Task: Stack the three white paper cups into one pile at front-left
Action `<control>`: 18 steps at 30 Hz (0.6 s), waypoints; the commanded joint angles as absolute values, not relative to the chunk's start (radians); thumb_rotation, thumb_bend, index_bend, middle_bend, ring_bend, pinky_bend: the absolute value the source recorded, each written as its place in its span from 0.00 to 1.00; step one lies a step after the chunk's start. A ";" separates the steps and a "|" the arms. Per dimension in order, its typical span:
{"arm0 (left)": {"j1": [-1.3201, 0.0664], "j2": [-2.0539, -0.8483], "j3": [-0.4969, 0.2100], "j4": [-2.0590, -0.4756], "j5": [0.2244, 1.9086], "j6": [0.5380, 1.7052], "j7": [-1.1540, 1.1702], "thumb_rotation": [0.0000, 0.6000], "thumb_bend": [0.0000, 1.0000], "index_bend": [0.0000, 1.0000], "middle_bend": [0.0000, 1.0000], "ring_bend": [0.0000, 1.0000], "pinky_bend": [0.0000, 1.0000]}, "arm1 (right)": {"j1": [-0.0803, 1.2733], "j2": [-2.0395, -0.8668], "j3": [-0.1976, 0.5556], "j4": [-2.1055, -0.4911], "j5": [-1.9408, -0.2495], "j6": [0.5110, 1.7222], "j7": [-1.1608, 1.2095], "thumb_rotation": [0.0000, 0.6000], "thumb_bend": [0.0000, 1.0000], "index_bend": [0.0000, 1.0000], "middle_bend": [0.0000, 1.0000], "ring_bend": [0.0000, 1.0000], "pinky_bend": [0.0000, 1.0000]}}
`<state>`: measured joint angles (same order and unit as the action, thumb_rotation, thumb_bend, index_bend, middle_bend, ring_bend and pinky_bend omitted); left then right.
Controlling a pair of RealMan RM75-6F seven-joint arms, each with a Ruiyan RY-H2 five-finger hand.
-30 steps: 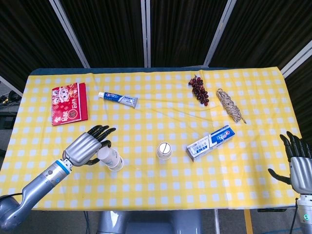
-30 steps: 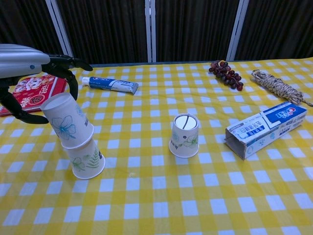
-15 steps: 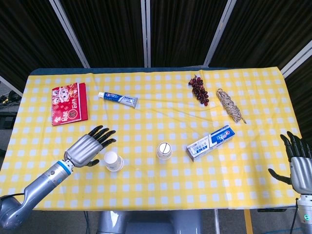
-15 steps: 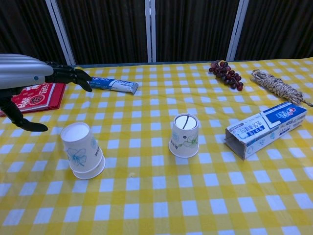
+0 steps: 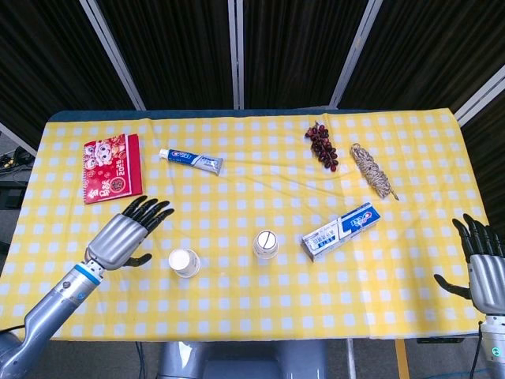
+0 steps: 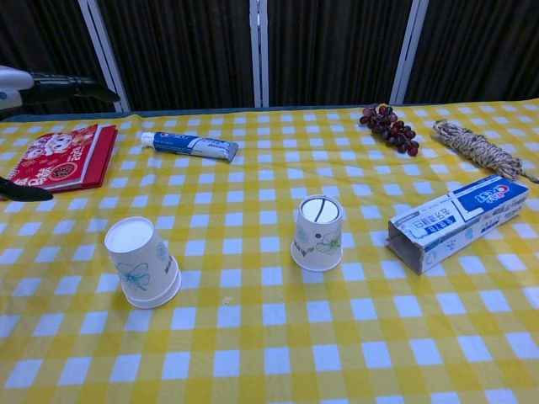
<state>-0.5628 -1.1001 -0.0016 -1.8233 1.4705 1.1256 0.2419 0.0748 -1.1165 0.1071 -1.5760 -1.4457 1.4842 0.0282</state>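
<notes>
Surface: yellow checked surface [image 5: 237, 308] carrying everything.
Left hand: the left hand [image 5: 122, 237] is empty with fingers spread, now left of the two-cup pile; a second ago it held the upper cup tilted on the lower one, half a second ago it had let go.
Right hand: the right hand [image 5: 483, 264] hangs empty and spread far right of the pile, over the surface's edge.
Two-cup pile: the two-cup pile [image 6: 141, 263] stands front-left, mouths down, long axis close to upright, leaning slightly.
Single cup: the single cup [image 6: 318, 233] stands inverted and upright, right of the pile, well apart.
Meaning: two cups are nested; by my reading only the single cup remains to be added.
</notes>
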 commanded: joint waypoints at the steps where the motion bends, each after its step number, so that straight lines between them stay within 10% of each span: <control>1: -0.411 -1.121 0.031 -1.783 1.535 1.353 0.241 1.00 0.18 0.00 0.00 0.00 0.00 | 0.078 -1.121 0.102 -1.577 -1.453 1.480 0.016 1.00 0.01 0.09 0.00 0.00 0.00; 18: -0.195 -1.140 0.091 -1.666 1.648 1.619 0.167 1.00 0.16 0.00 0.00 0.00 0.00 | 0.167 -1.143 0.099 -1.657 -1.547 1.405 0.004 1.00 0.01 0.28 0.02 0.00 0.01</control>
<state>-0.2060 -1.1436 0.0897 -1.6743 1.6376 1.6067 0.1762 0.1306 -1.1460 0.0850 -1.6233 -1.5234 1.4338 0.0036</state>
